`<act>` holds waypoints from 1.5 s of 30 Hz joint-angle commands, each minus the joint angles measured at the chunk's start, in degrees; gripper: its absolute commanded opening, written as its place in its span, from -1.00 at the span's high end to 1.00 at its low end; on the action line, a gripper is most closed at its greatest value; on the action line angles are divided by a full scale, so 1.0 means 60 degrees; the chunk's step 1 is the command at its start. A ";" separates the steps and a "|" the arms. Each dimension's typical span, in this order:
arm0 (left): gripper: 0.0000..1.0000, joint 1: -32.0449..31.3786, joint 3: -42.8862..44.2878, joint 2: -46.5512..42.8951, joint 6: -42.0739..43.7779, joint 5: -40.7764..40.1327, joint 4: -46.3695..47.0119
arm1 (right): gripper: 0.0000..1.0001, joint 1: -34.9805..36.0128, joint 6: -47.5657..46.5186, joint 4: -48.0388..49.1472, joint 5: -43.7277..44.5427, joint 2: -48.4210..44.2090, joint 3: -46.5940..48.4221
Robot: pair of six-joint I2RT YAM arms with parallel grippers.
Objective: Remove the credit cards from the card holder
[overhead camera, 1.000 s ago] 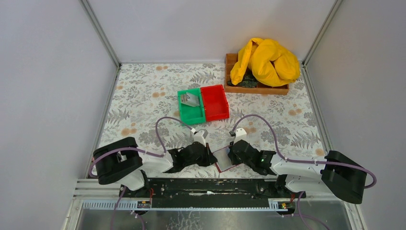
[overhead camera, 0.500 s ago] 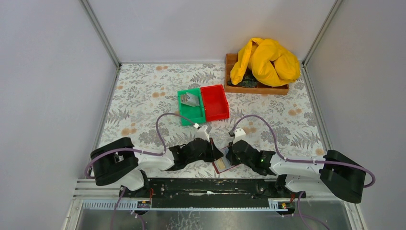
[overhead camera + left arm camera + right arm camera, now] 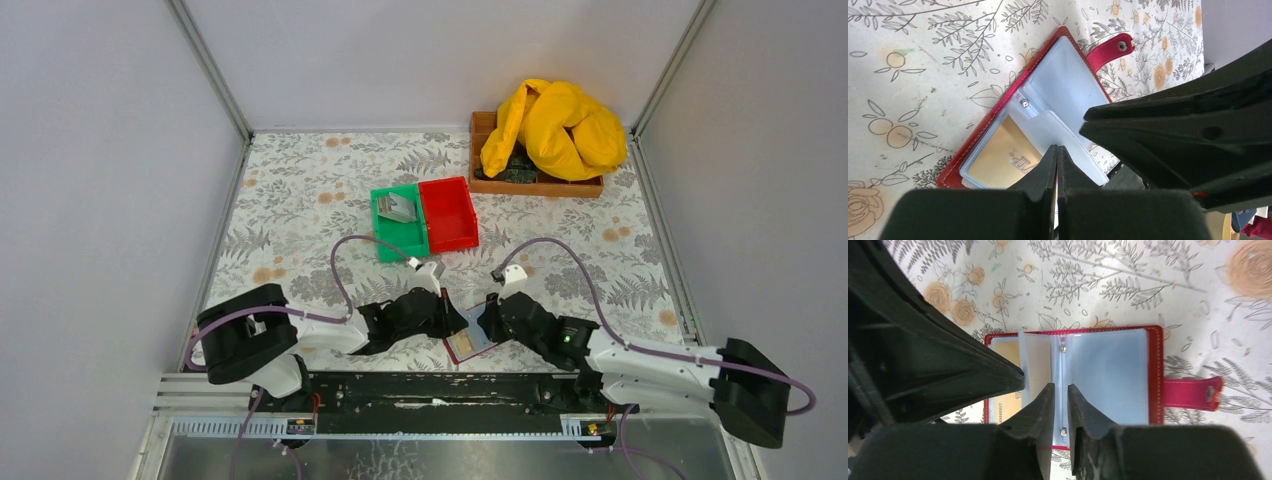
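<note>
The card holder (image 3: 466,346) lies open on the floral cloth between my two grippers, dark red with grey-blue clear sleeves (image 3: 1108,370) and a snap strap (image 3: 1193,392). A gold credit card (image 3: 998,160) shows through one sleeve. My left gripper (image 3: 1057,148) is shut, pinching the edge of a raised sleeve page (image 3: 1038,365). In the top view it (image 3: 458,320) sits at the holder's left. My right gripper (image 3: 1061,386) hovers over the riveted spine, its jaws slightly apart with nothing between them. A grey card (image 3: 398,207) lies in the green bin.
A green bin (image 3: 392,243) and a red bin (image 3: 450,215) stand side by side mid-table. A wooden tray (image 3: 540,187) with a yellow cloth (image 3: 550,125) sits at the back right. Grey walls close in on both sides.
A sleeve page of the open card holder was turned, showing the gold card. My left gripper shifted right. My right gripper's jaws parted and its arm stretched out to the right.
</note>
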 commanded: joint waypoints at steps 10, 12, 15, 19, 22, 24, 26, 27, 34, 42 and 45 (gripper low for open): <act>0.97 -0.0073 0.0970 0.0682 0.0590 0.0062 0.0697 | 0.31 0.0041 -0.0248 -0.1799 0.0771 -0.2126 0.0570; 0.97 -0.0066 0.1242 0.0941 0.0691 0.0097 0.0619 | 0.48 0.0045 -0.0313 -0.2033 0.0618 -0.2367 0.0699; 0.97 -0.0049 0.1621 0.1335 0.0834 0.0212 0.0606 | 0.69 0.0055 -0.0362 -0.2384 0.0664 -0.3195 0.0804; 0.97 -0.0034 0.1975 0.1704 0.0934 0.0421 0.0797 | 0.82 0.0055 -0.0646 -0.2804 0.0757 -0.4264 0.0902; 0.97 -0.0025 0.2003 0.1645 0.0957 0.0436 0.0930 | 0.83 0.0055 -0.0723 -0.3082 0.0559 -0.3979 0.0954; 0.97 -0.0023 0.1805 0.1340 0.0952 0.0277 0.0954 | 0.84 0.0055 -0.0624 -0.2789 0.0261 -0.3646 0.0758; 0.96 -0.0022 0.1425 0.0956 0.0878 0.0127 0.1026 | 0.85 0.0056 -0.0448 -0.2091 -0.0027 -0.3366 0.0374; 0.96 -0.0030 0.1089 0.0744 0.0774 0.0065 0.1095 | 0.87 0.0055 -0.0362 -0.1738 -0.0128 -0.3262 0.0194; 1.00 -0.0344 -0.0694 0.0314 -0.0246 0.0341 0.2413 | 0.95 -0.0166 -0.0415 -0.0723 -0.0237 -0.2408 -0.0042; 1.00 -0.0816 -0.1312 0.0715 -0.0770 0.0241 0.2882 | 1.00 -0.0404 -0.0251 0.0035 -0.1124 -0.1696 -0.0061; 1.00 -0.0821 -0.1523 0.0636 -0.0852 0.0190 0.2917 | 1.00 -0.0413 -0.0202 0.0247 -0.1229 -0.1552 -0.0138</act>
